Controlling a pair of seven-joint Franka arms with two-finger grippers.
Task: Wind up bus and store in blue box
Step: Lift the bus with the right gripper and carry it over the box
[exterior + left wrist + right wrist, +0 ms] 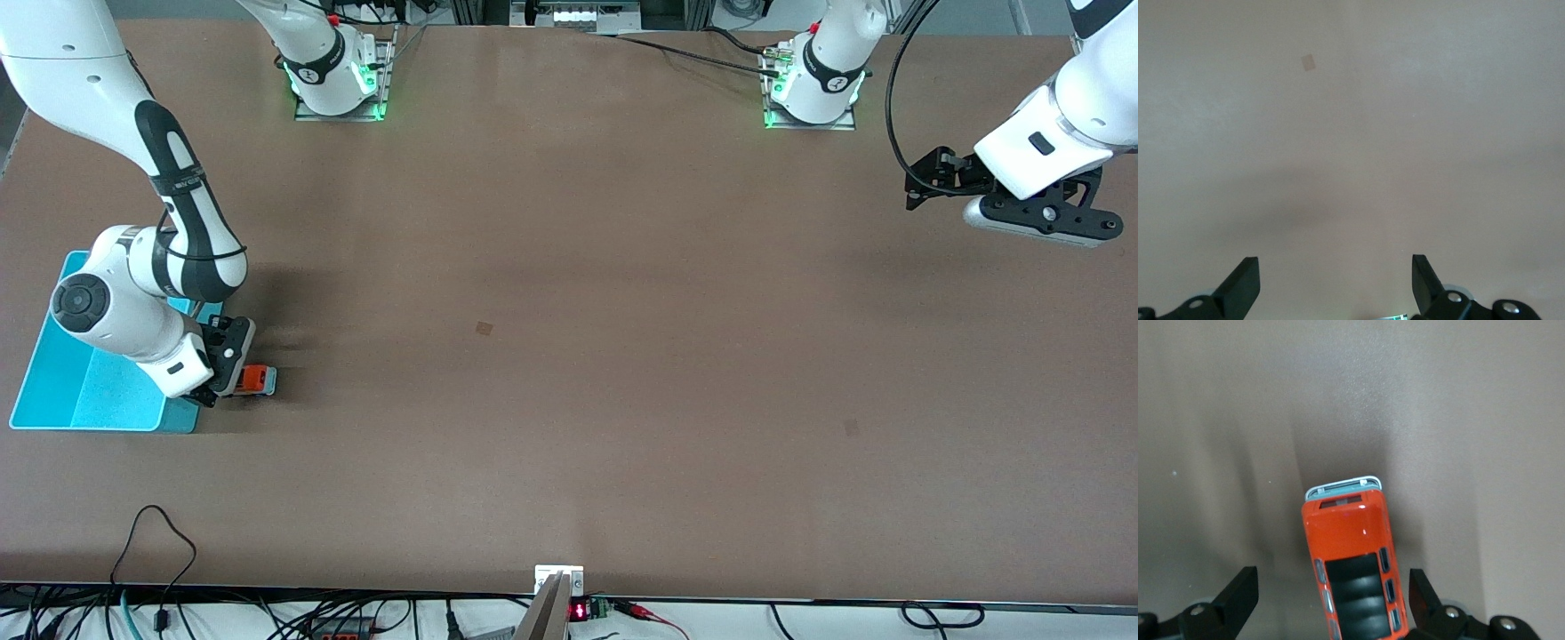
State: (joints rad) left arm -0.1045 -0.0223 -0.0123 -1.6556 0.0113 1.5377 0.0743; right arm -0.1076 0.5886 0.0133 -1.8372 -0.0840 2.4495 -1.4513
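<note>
Bus [1355, 563] on table betw. open, untouching right gripper [1331, 603] jaws; left gripper [1335, 287] jaws open, waiting.

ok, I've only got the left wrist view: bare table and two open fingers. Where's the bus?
Observer: The bus sits on the table right beside the blue box, at the right arm's end.
Operator: Right gripper on it?
Observer: The right gripper is low over it, fingers open on either side of the roof, not clamped.
Operator: Anything in the box?
Observer: Nothing in the part that shows; the right arm covers the rest.
Operator: And where am I?
Observer: The left gripper waits in the air over the left arm's end of the table.
</note>
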